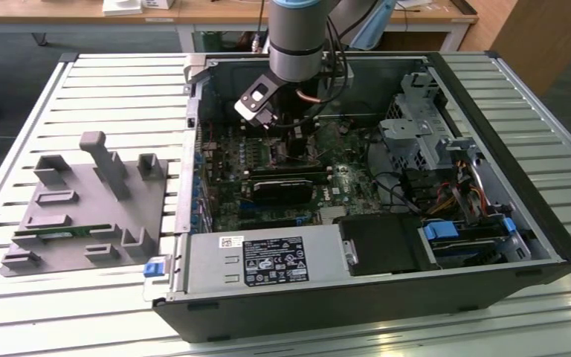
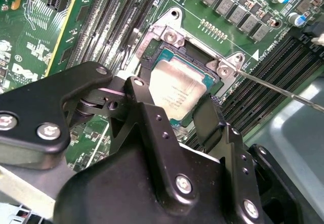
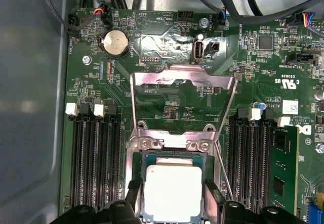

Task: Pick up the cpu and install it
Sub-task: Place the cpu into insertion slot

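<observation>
Second wrist view: the claw [image 2: 171, 100] is wide open over the cpu [image 2: 174, 85], a black finger [image 2: 139, 90] beside each of two opposite edges. The square chip lies flat in the socket [image 2: 147, 52], squarely between them. In the first wrist view, the hinged frame [image 3: 182, 80] is tipped open beyond it. In the exterior view, the arm [image 1: 296, 37] reaches down into the case [image 1: 523, 223] on the slatted tabletop [image 1: 117, 82].

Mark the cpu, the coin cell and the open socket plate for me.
cpu [image 3: 173, 191]: first wrist view, middle of its silvery top.
coin cell [image 3: 115, 43]: first wrist view, centre of its round face.
socket plate [image 3: 157, 80]: first wrist view, crossbar farthest from its hinge.
</observation>
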Robot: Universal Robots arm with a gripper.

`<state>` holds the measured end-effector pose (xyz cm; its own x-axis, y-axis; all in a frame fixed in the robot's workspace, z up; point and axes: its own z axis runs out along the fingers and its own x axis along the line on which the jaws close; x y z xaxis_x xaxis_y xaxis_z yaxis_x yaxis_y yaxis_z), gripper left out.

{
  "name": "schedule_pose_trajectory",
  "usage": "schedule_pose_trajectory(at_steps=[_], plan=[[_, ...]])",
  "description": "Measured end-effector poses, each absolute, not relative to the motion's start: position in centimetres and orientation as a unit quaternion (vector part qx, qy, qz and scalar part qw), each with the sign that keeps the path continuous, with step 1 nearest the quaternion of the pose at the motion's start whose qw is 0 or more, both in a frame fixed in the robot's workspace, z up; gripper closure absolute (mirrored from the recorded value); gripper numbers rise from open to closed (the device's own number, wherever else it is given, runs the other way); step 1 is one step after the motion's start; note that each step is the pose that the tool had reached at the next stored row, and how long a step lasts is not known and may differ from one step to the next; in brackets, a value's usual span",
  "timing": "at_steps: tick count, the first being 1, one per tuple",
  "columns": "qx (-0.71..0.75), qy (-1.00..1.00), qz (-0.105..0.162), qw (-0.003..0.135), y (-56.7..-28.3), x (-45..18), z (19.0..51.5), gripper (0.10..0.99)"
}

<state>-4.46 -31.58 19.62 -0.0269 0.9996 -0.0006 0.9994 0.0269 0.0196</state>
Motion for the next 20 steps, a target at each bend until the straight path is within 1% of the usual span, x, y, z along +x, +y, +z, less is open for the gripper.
schedule_pose_trajectory(at_steps=[7, 8, 9, 10, 13, 14, 16, 17, 19, 20], plan=[[0.698, 0.716, 0.007, 0.007, -31.6, -4.5, 20.2, 0.482], [0.698, 0.716, 0.007, 0.007, -31.6, -4.5, 20.2, 0.498], [0.698, 0.716, 0.007, 0.007, -31.6, -4.5, 20.3, 0.561], [0.698, 0.716, 0.007, 0.007, -31.6, -4.5, 20.3, 0.561], [0.698, 0.716, 0.007, 0.007, -31.6, -4.5, 20.4, 0.737], [0.698, 0.716, 0.007, 0.007, -31.6, -4.5, 20.5, 0.737], [0.698, 0.716, 0.007, 0.007, -31.6, -4.5, 20.6, 0.851], [0.698, 0.716, 0.007, 0.007, -31.6, -4.5, 20.6, 0.851], [0.698, 0.716, 0.007, 0.007, -31.6, -4.5, 20.7, 0.973], [0.698, 0.716, 0.007, 0.007, -31.6, -4.5, 20.8, 0.973]])
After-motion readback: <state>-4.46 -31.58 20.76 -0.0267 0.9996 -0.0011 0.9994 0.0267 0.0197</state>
